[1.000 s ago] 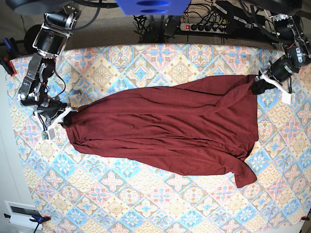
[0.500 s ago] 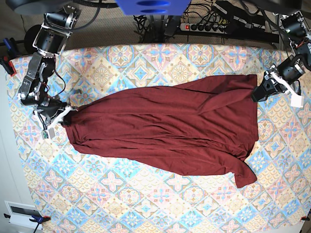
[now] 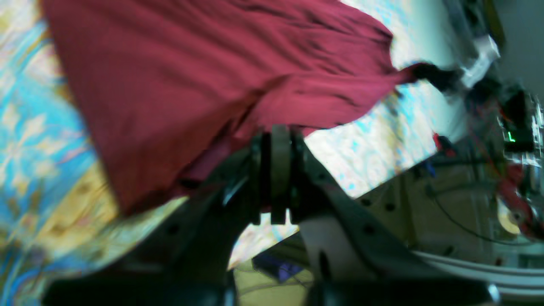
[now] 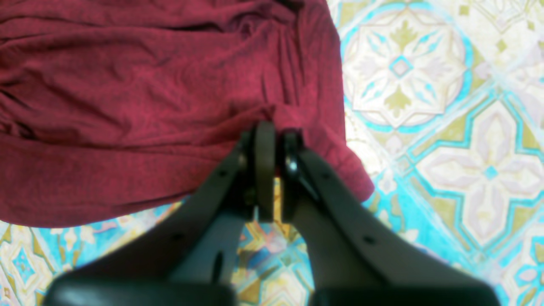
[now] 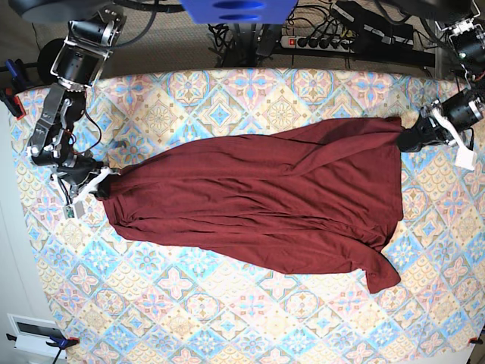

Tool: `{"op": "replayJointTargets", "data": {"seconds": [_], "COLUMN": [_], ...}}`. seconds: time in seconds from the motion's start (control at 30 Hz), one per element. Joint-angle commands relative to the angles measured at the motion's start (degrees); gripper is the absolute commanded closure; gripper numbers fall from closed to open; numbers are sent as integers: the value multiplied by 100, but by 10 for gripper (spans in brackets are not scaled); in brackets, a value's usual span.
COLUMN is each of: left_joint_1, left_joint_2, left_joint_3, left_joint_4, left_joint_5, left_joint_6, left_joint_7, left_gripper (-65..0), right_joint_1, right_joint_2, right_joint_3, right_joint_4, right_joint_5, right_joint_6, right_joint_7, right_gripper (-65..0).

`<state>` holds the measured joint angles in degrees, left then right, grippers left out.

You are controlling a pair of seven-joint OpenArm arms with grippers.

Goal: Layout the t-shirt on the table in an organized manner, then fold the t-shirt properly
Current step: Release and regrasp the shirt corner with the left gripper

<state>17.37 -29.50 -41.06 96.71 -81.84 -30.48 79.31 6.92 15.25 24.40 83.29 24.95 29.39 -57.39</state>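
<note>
Base view — the t-shirt (image 5: 258, 201) lies stretched across the middle of the table (image 5: 227, 318), one end near the left edge, the other near the right edge. It is long and rumpled, with a loose flap trailing toward the near right corner. The right gripper (image 5: 97, 184) pinches the cloth's end at the table's left edge. The left gripper (image 5: 415, 139) sits at the far right corner of the shirt, touching it or just beside it; a grip cannot be confirmed from here.

Left wrist view — blurred. The left gripper (image 3: 275, 140) has its jaws pressed together at the cloth's edge; whether any fabric is caught between them I cannot tell.

Right wrist view — the right gripper (image 4: 272, 136) is clamped on a bunched fold of the t-shirt (image 4: 148, 97), patterned table (image 4: 446, 127) beside it.

Step in hand, as I judge it: layout, stretching the shirt flat; folding not yet begun. The next move calls for even tension from both ends and smoothing the trailing flap.

No brand, label or readable writing in any view.
</note>
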Motion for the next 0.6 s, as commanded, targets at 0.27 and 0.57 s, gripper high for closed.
{"op": "replayJointTargets", "data": {"seconds": [0.27,0.57], "left_joint_1": [387,545], "left_joint_2": [-316,-519], "left_joint_3": [392,-400], "left_joint_4": [1885,1894], "left_joint_5": [-316,-316], "left_joint_6": [-112,-227], "left_joint_7": [69,69], "left_gripper": [0,0], "right_joint_1": [121,121], "right_joint_2": [89,89], "right_joint_3": [17,17], "right_joint_4": [71,71], "right_joint_5": [68,59], "right_joint_6": [20,20], "right_joint_7": [117,117], "right_gripper": [0,0]}}
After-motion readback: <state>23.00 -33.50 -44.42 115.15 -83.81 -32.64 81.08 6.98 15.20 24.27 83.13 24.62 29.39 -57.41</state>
